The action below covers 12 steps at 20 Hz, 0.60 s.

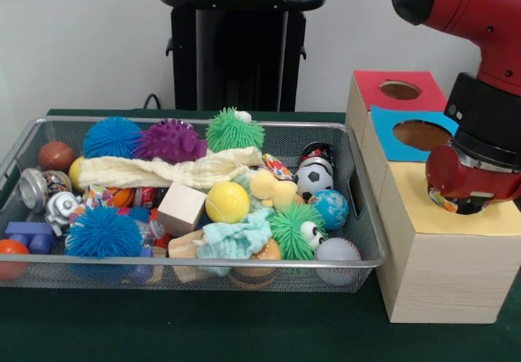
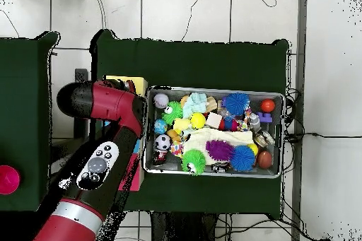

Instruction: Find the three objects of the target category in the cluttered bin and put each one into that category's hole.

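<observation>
Nearest the camera stands the pale wooden sorting box (image 1: 440,272), with a yellow top panel (image 1: 423,195) in front, a blue panel with a round hole (image 1: 422,135) behind it and a red panel with a round hole (image 1: 400,90) at the far end. Beside it sits the silver wire-mesh bin (image 1: 187,264), crowded with spiky rubber balls, small sports balls, folded cloths and a plain wooden cube (image 1: 181,207).

The red and black gripper (image 1: 462,202) hangs low over the yellow panel, and a small multicoloured item (image 1: 440,198) shows at its underside. The item appears to be carried, but whether the fingers are clamped on it cannot be told. The yellow panel's hole is mostly hidden beneath the arm. The target category is not evident from the pictures.

Procedure for the step judged in hand, a drop into the yellow compartment:
1. Centre the gripper directly above the hole.
2. Lower until the item clears the rim.
3. Release only when the item hangs free.
4. Lift straight up, clear of the box edge.
</observation>
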Available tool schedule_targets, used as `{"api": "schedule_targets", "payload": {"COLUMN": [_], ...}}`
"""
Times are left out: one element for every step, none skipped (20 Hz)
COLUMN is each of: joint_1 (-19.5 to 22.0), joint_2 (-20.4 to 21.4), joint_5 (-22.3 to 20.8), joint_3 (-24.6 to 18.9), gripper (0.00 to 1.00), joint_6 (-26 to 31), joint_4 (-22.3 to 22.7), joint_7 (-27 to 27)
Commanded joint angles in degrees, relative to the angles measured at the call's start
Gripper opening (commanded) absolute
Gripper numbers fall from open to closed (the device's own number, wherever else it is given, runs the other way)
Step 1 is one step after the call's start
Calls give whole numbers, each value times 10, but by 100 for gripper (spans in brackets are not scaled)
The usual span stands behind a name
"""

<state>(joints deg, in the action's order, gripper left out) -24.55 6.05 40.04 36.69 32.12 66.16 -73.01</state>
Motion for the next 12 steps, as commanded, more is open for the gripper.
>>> {"api": "schedule_targets", "payload": {"joint_1": [41,41,41,41,42,41,42,41,41,43,44,44], "joint_2": [-25,-25,-25,-25,-25,-26,-26,-26,-26,-25,-25,-24], "joint_5": [-53,-53,-54,-55,-57,-59,-61,-62,-62,-63,-65,-63], "joint_3": [-51,-50,-50,-50,-49,-48,-48,-47,-47,-49,-52,-54], "gripper": [100,100,100,100,100,100,100,100,100,100,100,100], "joint_6": [21,22,23,24,26,27,28,29,30,26,22,24], "joint_4": [26,25,24,24,23,22,22,22,22,20,17,19], "joint_7": [-101,-100,-100,-100,-102,-104,-105,-110,-113,-108,-104,-105]}}
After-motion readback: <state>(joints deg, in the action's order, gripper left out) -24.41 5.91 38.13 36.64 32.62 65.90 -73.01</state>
